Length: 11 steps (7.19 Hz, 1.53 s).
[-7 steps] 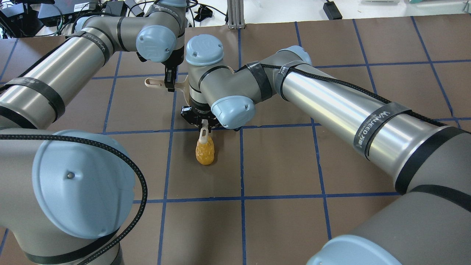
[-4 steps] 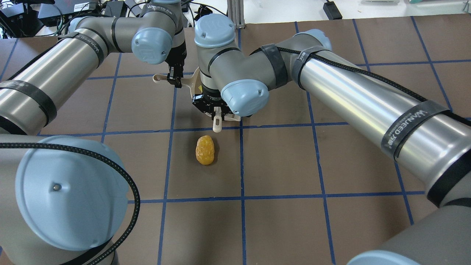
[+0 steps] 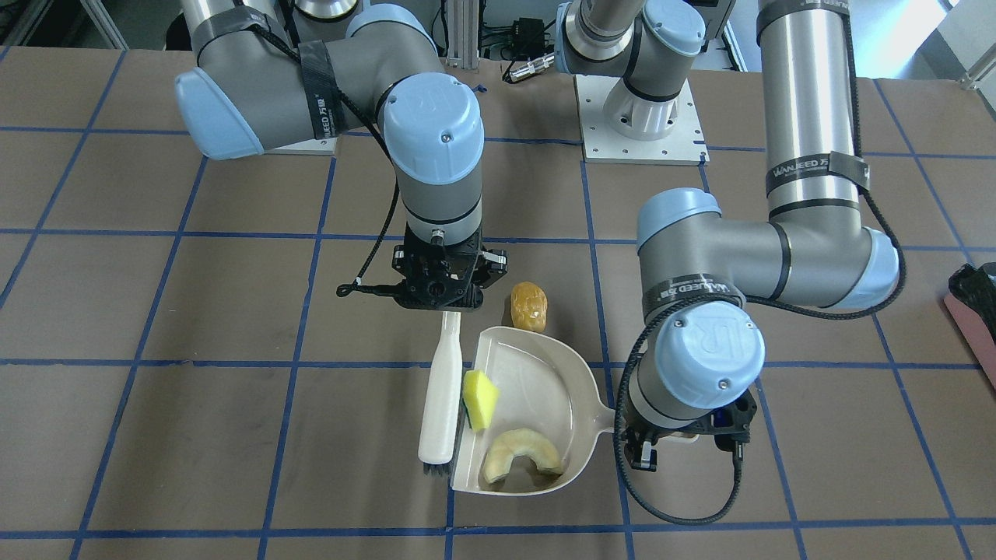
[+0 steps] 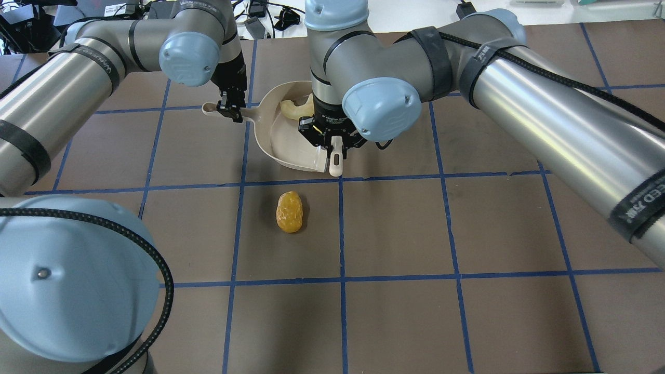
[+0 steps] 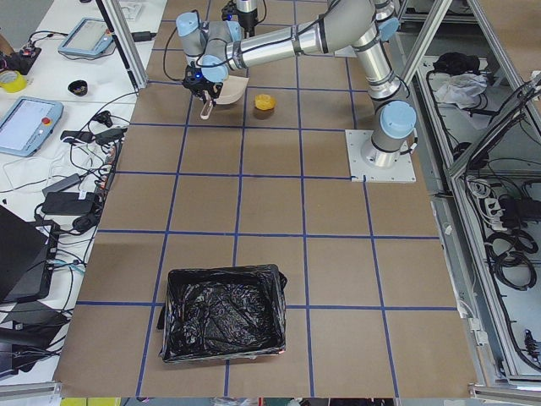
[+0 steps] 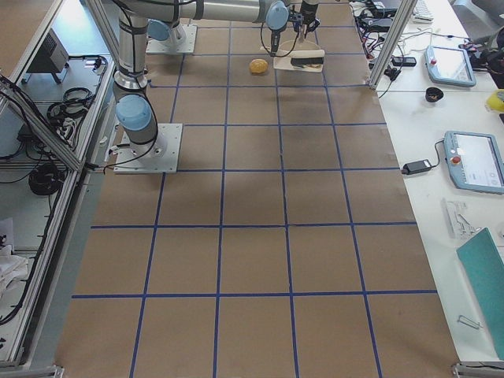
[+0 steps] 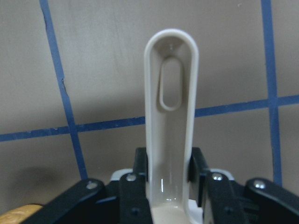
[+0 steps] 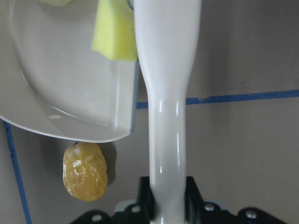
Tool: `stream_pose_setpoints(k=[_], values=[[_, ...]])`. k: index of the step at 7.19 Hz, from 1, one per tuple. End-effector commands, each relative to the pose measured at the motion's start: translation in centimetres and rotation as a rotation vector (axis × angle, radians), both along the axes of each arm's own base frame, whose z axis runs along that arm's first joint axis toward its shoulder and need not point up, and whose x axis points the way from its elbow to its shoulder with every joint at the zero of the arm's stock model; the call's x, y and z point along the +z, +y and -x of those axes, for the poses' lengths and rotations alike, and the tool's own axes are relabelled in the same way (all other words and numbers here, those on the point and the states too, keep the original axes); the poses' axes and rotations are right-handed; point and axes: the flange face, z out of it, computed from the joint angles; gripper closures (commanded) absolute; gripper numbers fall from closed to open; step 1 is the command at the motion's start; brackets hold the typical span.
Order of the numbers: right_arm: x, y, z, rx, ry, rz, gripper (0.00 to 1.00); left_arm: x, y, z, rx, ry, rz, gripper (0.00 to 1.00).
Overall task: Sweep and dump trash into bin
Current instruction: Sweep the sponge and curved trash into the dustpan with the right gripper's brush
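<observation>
The golden-brown lump (image 4: 290, 211) lies on the table just outside the beige dustpan's (image 3: 545, 373) side wall; it also shows in the right wrist view (image 8: 85, 170). The yellow wedge (image 3: 480, 398) and the cream crescent (image 3: 521, 459) lie inside the dustpan. My left gripper (image 4: 231, 111) is shut on the dustpan's handle (image 7: 170, 116). My right gripper (image 3: 440, 299) is shut on the white brush's handle (image 8: 168, 93); the brush (image 3: 441, 389) lies along the dustpan's open edge. The black-lined bin (image 5: 224, 313) stands far off at the table's left end; its pink side (image 3: 973, 311) shows at the front view's edge.
The table is brown paper with a blue tape grid. Both arms crowd the far middle of the table around the dustpan. The arms' base plates (image 3: 642, 124) sit at the robot's edge. Cables and tablets lie beyond the table's far edge (image 5: 34, 118).
The right gripper has moved up and to the right with the brush. The brush handle has left the golden-brown lump, which has stayed in place.
</observation>
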Motion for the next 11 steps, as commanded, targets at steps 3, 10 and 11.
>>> stream_pose_setpoints(k=[3, 10, 11], values=[[0.6, 0.1, 0.6, -0.035, -0.039, -0.019, 1.0, 0.8, 1.1, -2.4, -0.034, 0.084, -0.037, 1.0], [0.4, 3.5, -3.2, -0.111, 0.121, -0.006, 1.0, 1.9, 1.5, -1.1, -0.07, 0.14, -0.024, 1.0], [0.8, 3.6, -3.9, -0.135, 0.06, -0.027, 1.0, 1.9, 1.5, -1.2, -0.069, 0.14, -0.025, 1.0]])
